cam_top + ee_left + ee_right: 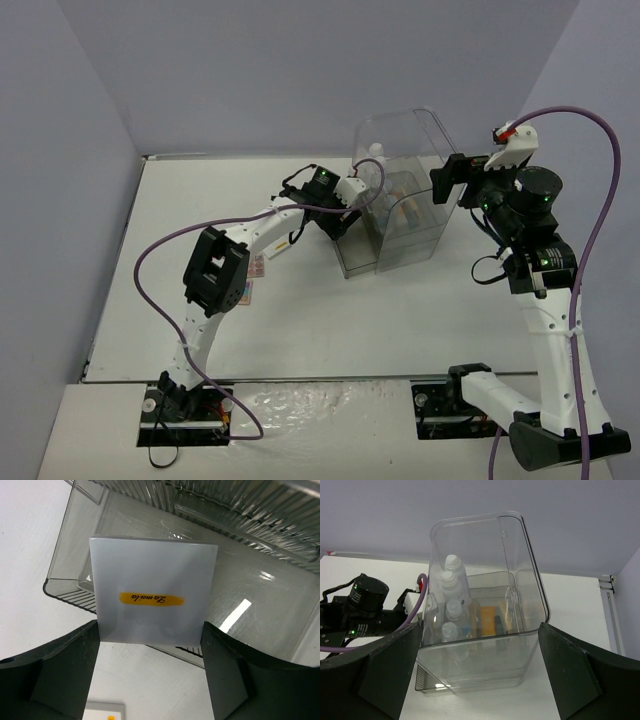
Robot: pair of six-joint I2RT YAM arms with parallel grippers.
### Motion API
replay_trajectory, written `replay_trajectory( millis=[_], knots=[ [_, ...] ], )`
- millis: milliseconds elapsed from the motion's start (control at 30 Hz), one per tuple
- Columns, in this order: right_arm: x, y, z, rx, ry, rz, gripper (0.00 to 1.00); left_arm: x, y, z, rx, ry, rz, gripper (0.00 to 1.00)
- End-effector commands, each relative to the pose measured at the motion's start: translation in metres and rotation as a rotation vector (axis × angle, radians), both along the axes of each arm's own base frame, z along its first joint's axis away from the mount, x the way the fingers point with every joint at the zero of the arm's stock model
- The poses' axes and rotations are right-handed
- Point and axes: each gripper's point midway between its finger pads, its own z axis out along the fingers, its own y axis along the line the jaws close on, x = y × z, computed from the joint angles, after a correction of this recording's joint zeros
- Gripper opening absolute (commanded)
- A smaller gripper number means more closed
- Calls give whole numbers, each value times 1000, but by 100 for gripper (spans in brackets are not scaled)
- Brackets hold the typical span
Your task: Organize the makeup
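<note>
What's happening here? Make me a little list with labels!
Left gripper: shut on the white square compact, by a clear tray
Right gripper: open, empty, facing the clear case
Lid: raised
Inside case: white bottles, orange flat case
</note>
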Motion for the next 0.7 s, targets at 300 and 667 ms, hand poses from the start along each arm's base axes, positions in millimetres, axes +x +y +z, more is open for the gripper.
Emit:
replay_trajectory(
  millis=[300, 667],
  knots=[
    [2, 4, 19, 7, -77, 13, 100, 24, -13, 73, -134, -220, -20, 94],
    [2, 6, 19, 10, -76, 23, 100, 19, 63, 97, -365, -115, 379, 94]
  ],
)
